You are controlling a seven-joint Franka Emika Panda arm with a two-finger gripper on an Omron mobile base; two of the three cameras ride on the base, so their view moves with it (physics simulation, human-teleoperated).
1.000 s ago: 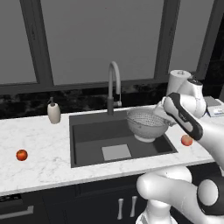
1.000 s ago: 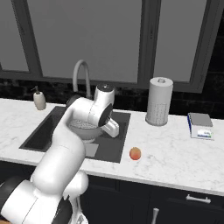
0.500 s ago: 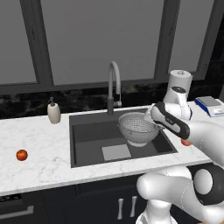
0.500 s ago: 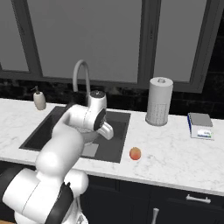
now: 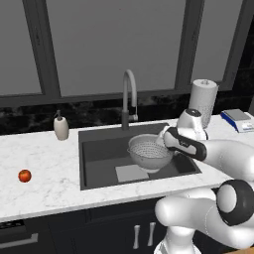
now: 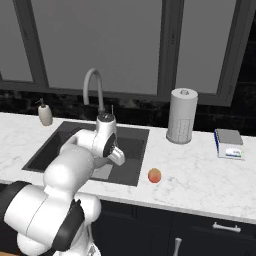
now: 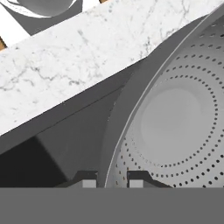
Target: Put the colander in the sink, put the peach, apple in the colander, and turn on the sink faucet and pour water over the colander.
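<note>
Holding round pale grey-white perforated colander (image 5: 148,151) by rim, my hand (image 7: 107,181) clamped narrow, over large dark grey rectangular sink (image 5: 99,163).

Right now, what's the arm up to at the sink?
The gripper is shut on the rim of the colander and holds it over the sink, beside the pale patch on the basin floor. The colander is empty. The apple sits on the counter left of the sink, and the peach sits on the counter to its right. No water runs from the sink faucet.
</note>
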